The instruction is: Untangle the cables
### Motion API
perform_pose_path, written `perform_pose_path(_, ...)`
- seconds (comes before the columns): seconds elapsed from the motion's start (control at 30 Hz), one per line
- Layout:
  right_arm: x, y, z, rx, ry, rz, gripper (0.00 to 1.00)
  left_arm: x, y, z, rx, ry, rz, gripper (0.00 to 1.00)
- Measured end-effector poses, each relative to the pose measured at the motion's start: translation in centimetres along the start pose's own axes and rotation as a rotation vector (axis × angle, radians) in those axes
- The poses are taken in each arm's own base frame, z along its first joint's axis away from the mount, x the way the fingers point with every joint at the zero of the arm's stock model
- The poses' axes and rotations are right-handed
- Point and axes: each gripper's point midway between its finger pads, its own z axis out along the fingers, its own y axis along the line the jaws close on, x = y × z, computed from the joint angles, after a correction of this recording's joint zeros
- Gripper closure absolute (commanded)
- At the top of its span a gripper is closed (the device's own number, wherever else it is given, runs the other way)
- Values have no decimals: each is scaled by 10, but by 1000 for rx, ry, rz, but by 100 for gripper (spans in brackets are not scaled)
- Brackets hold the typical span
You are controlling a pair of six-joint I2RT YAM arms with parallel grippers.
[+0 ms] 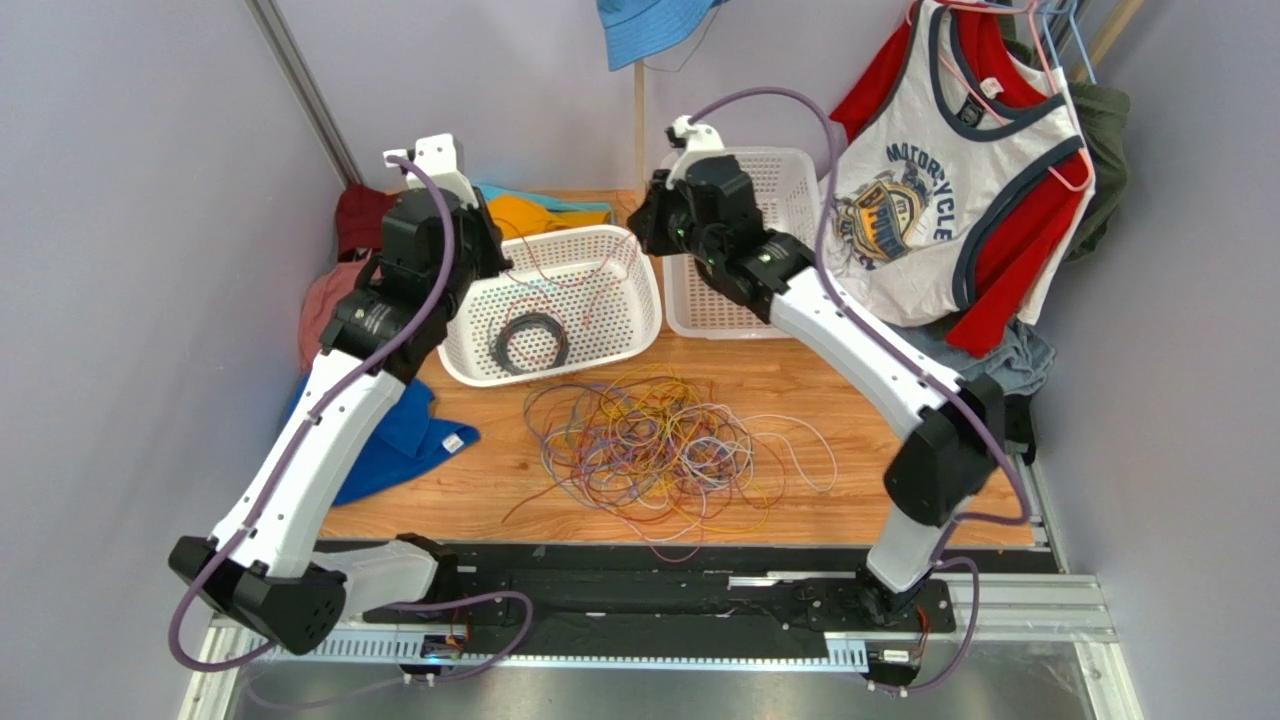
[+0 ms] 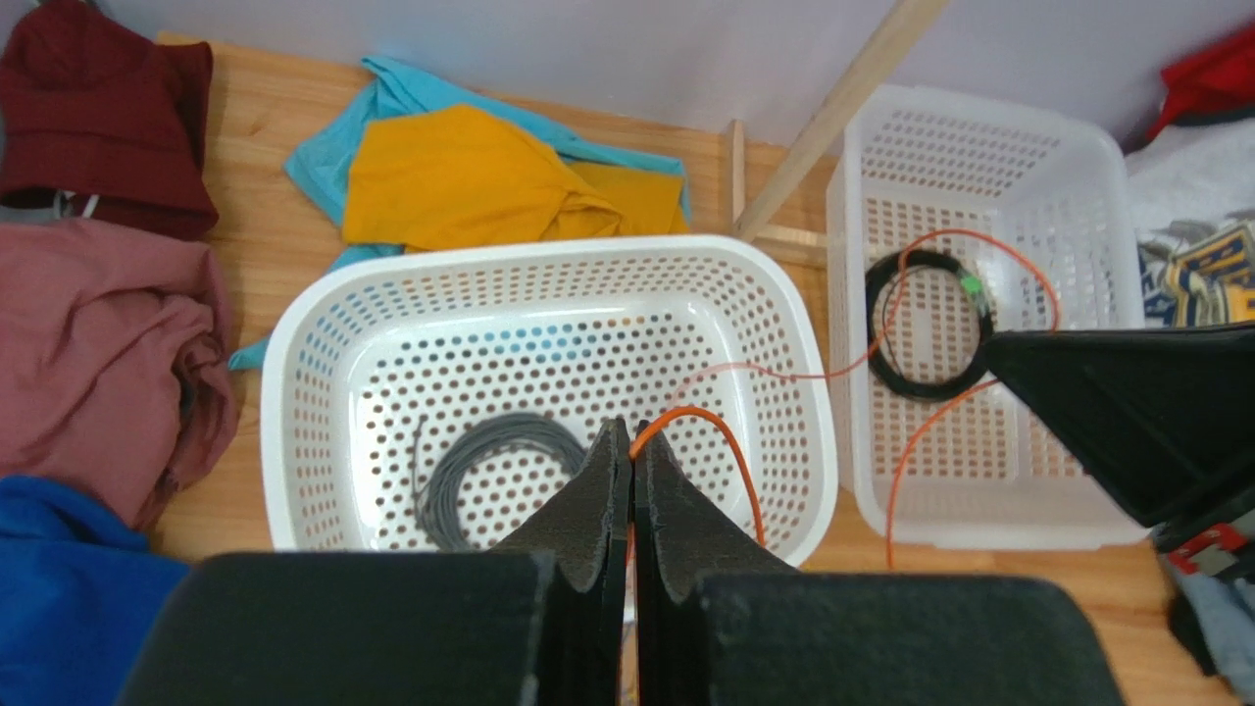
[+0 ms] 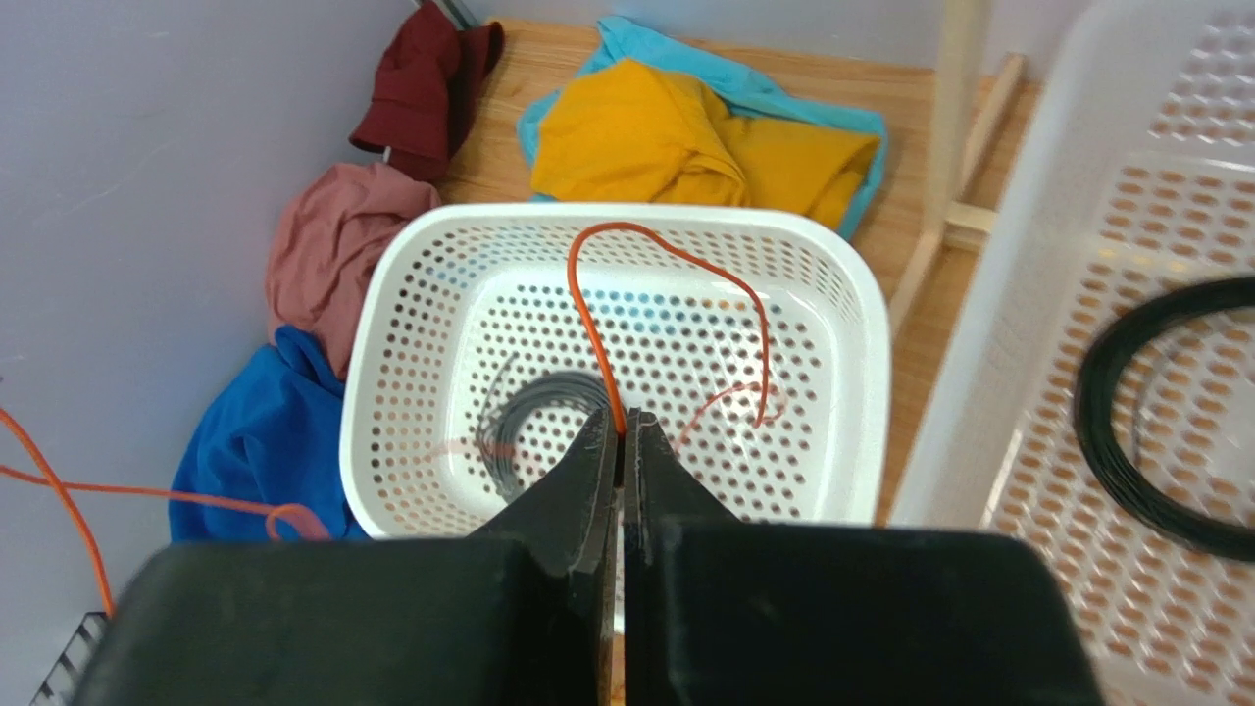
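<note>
Most of the cables [image 1: 661,443] lie in a loose knot of yellow, orange, purple and white loops on the middle of the table [image 1: 842,375], in front of two white baskets. One orange cable [image 3: 619,225] is lifted out of the heap and hangs above the left basket [image 1: 571,237]. It arcs up from the fingertips of the right hand [image 3: 619,419], whose fingers are pressed together on it. The left hand [image 2: 632,434] is also clamped tight on the orange cable, which curls out from between its fingertips; a thinner stretch of orange runs on toward the right basket [image 2: 958,118]. Both hands hover over the left basket, close to each other.

A grey coil [image 2: 472,456] lies on the floor of the left basket, and a black coil [image 2: 928,394] lies in the right basket.

Clothes are heaped round the baskets: a yellow piece on a teal one [image 2: 457,177] behind the left basket, and dark red [image 2: 103,118], pink [image 2: 89,368] and blue [image 2: 59,589] ones to its left. A printed vest [image 1: 932,180] hangs at the far right.
</note>
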Motion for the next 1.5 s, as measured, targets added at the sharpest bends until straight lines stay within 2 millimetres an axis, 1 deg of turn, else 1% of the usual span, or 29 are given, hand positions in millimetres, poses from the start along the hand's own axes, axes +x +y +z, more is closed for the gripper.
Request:
perform_pose_path(0.07,-1,6,23,-25,7,0,100,-7,5,18,0,-8,-45,100)
perform_pose_path(0.1,-6,10,34,-41,0,0,100,-11,7,27,1,-12,-62,100)
perform_pose_path(0.2,-12,17,57,-81,-13,3,100,-15,6,56,12,-8,-92,100)
perform_pose_path(0.27,-13,15,71,-97,-17,10,100,-6,3,78,22,18,-104,100)
perform_pose_path(0.3,-9,12,77,-98,-11,12,100,1,3,87,23,37,-108,100)
perform_pose_path(0.37,7,3,91,-94,18,21,100,18,3,103,20,77,-113,100)
perform_pose_path(0.4,17,-1,97,-89,39,25,97,27,4,110,17,97,-115,100)
perform_pose_path(0.43,28,-7,103,-82,61,29,90,36,5,115,11,118,-115,100)
perform_pose_path(0.47,43,-14,106,-72,90,34,67,43,7,120,4,133,-116,99)
perform_pose_path(0.5,54,-19,108,-64,114,40,57,49,10,124,-7,149,-117,90)
perform_pose_path(0.53,66,-24,109,-55,140,46,49,55,13,129,-18,161,-116,63)
perform_pose_path(0.57,75,-27,109,-50,162,48,37,58,16,132,-28,167,-116,51)
perform_pose_path(0.6,84,-30,109,-43,184,48,32,62,19,136,-39,176,-113,43)
perform_pose_path(0.63,88,-30,108,-42,194,49,27,66,23,139,-52,190,-118,26)
perform_pose_path(0.67,90,-31,108,-40,195,47,20,69,27,142,-67,204,-122,23)
perform_pose_path(0.7,91,-30,107,-37,197,42,19,70,30,145,-80,215,-125,7)
perform_pose_path(0.73,90,-29,105,-33,194,41,18,69,34,147,-95,222,-127,1)
perform_pose_path(0.8,88,-26,98,-27,190,28,18,62,38,148,-117,216,-125,1)
perform_pose_path(0.9,72,-18,79,-19,168,20,19,44,39,142,-130,179,-130,1)
perform_pose_path(1.03,47,-8,44,-18,107,20,25,23,34,118,-100,127,-155,2)
perform_pose_path(1.07,45,-9,32,-15,99,25,26,22,30,108,-77,118,-165,3)
perform_pose_path(1.13,50,-11,2,-8,94,37,27,24,22,87,-34,99,-179,4)
perform_pose_path(1.17,54,-11,-8,-8,92,41,27,29,17,77,-14,101,-181,4)
perform_pose_path(1.23,76,-18,-41,11,105,49,28,45,-3,49,63,99,-181,5)
perform_pose_path(1.27,84,-20,-51,19,110,50,28,55,-13,38,95,107,-178,5)
perform_pose_path(1.3,95,-19,-63,19,107,46,28,67,-26,26,141,111,-179,6)
perform_pose_path(1.37,124,-17,-85,17,134,31,29,102,-43,-1,218,145,-188,7)
perform_pose_path(1.43,156,-14,-103,11,174,7,30,133,-49,-20,271,178,-201,8)
perform_pose_path(1.5,194,-14,-119,13,231,-29,32,169,-42,-36,277,228,-214,8)
